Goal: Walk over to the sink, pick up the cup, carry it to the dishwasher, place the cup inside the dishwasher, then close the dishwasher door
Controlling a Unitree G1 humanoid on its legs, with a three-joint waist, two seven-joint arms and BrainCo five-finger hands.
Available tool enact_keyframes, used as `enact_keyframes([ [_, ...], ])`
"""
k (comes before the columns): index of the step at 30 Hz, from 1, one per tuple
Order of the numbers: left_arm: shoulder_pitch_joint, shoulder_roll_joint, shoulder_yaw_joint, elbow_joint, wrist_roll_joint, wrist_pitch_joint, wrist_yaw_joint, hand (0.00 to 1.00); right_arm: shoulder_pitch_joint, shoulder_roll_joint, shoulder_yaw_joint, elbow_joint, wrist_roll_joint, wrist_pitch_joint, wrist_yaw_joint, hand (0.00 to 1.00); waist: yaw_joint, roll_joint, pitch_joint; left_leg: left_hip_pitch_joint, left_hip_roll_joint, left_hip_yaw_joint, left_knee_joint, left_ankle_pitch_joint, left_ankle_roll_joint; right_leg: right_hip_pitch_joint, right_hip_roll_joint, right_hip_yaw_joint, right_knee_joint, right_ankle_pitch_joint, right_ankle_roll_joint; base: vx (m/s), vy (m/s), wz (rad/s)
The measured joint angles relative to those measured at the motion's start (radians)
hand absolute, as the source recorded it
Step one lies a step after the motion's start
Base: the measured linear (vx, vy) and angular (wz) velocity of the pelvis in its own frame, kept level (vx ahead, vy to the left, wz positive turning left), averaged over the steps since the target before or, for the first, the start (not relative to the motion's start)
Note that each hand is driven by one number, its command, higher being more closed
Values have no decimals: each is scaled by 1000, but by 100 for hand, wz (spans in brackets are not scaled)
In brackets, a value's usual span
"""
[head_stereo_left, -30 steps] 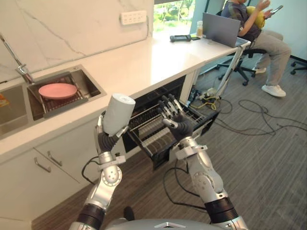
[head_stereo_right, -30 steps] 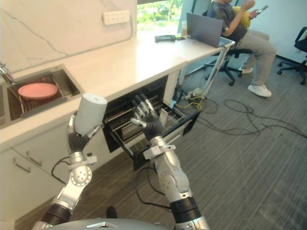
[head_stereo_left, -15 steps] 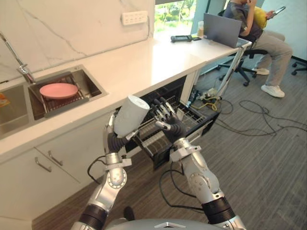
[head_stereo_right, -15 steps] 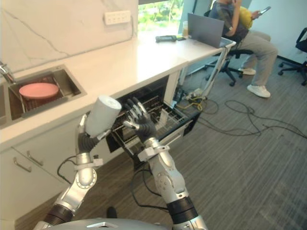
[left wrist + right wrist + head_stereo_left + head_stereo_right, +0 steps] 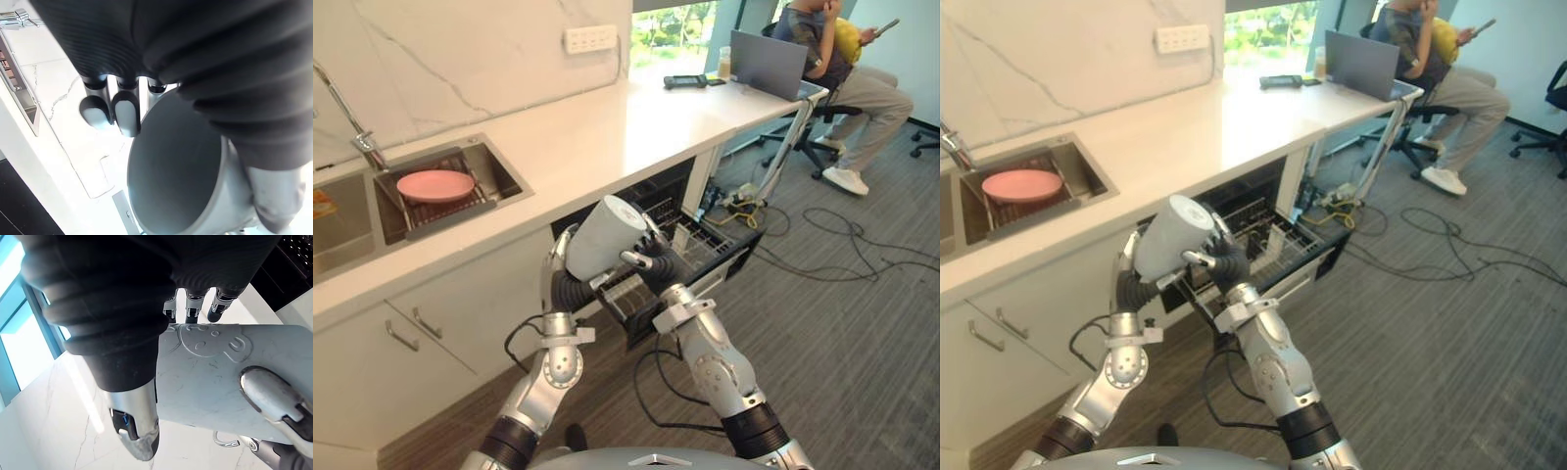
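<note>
Your left hand (image 5: 566,284) curls round the cup (image 5: 604,238), which is likely light, rigid and slick. Your right hand (image 5: 658,264), fingers loose, touches its four-o'clock side. Hold it mid-wall.

Office kitchenette, sink (image 5: 497,168), open dishwasher (image 5: 707,241), white counter (image 5: 607,117), laptop (image 5: 768,61), carpet (image 5: 862,333)

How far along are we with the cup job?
Pickup and carry look done: the cup is in the left hand, tilted by the open dishwasher, away from the sink. The right hand touches it, fingers straight. Left: set it inside, close the door.
</note>
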Motion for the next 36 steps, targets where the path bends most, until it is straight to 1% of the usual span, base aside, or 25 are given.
enact_keyframes([
  [3, -1, 0, -4, 0, 5, 0, 0, 100, 0, 0, 0, 7, 0, 0, 0, 0, -1, 0, 0, -1, 0, -2, 0, 1, 0, 0, 0, -2, 0, 0, 0, 0, 0, 0],
  [7, -6, 3, -35, 0, 58, 0, -1, 100, 0, 0, 0, 8, 0, 0, 0, 0, -3, 0, 0, -10, -1, -16, 0, 5, 1, -2, 0, -17, 0, -1, -1, 2, 1, 9],
  [14, -10, 10, -56, 0, 58, 0, -8, 100, 0, -1, 1, 14, 0, 0, 0, 0, -2, -1, -1, -11, -1, -18, 0, 6, 0, -2, 1, -18, 1, -1, -1, 1, 1, 1],
  [15, -10, 12, -64, 0, 58, 0, -10, 100, 0, -1, 1, 18, 0, 0, 0, 100, -2, -1, -1, -11, -1, -18, 0, 6, 0, -2, 1, -18, 1, -1, -1, 0, 0, 0],
  [18, -10, 12, -69, 2, 57, 0, -24, 100, 0, -2, 2, 25, 0, 0, 0, 100, -3, -1, -1, -11, -1, -18, 0, 6, 0, -3, 1, -18, 1, -1, -1, 0, 0, 0],
  [21, -13, 17, -79, 18, 57, 0, -24, 100, 0, -10, 4, 42, -1, 0, 0, 100, -3, -3, -2, -12, 1, -19, 0, 6, 0, 0, 1, -17, -2, -1, -2, 0, 0, 0],
  [25, -17, 37, -106, 42, 57, 0, -19, 100, 0, -45, 20, 48, -6, -1, -1, 100, -1, -7, -5, -14, 2, -19, 0, 5, 0, 0, 2, -17, -8, 1, -3, 8, 2, 0],
  [30, -20, 48, -110, 52, 56, -4, -17, 100, 0, -49, 22, 48, -34, -2, -8, 100, 0, -8, -5, -15, 3, -19, 0, 5, -1, 2, 5, -17, -15, 3, -4, 0, 0, 0],
  [31, -20, 49, -109, 57, 55, -4, -17, 0, 0, -47, 23, 48, -40, -3, -22, 100, 0, -8, -5, -15, 3, -19, 0, 5, -1, 2, 6, -18, -15, 3, -4, 0, 0, 0],
  [36, -19, 47, -118, 58, 5, -13, -17, 0, -8, -37, 25, 47, -66, -23, -65, 100, 1, -8, -5, -15, 2, -20, 0, 5, -1, 0, 6, -18, -11, 2, -3, 0, 0, 0],
])
